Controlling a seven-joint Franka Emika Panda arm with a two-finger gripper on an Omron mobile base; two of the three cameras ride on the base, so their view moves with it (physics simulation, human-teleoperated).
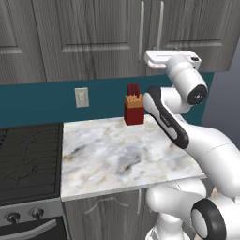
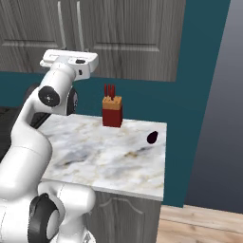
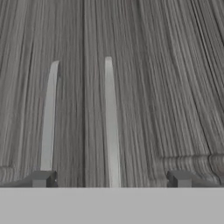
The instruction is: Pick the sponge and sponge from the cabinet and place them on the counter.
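Note:
The dark grey wood-grain cabinet (image 1: pixel 93 37) hangs above the counter with its doors closed, so both sponges are hidden. Two thin silver bar handles (image 1: pixel 141 28) run side by side where two doors meet. My white hand (image 1: pixel 168 58) is raised to the lower edge of those doors, pointing at them. In the hand view my gripper (image 3: pixel 112 179) is open, close in front of the door panels. Only the right handle stands between its two fingertips (image 3: pixel 43 178). Nothing is held. The marble counter (image 1: pixel 117 159) lies below.
A red knife block (image 1: pixel 133 110) stands at the back of the counter against the teal wall. A small dark object (image 2: pixel 152 137) lies near the counter's right edge. The black stovetop (image 1: pixel 28 159) adjoins the counter on the left. A wall outlet (image 1: pixel 82 97) sits above the counter's left end.

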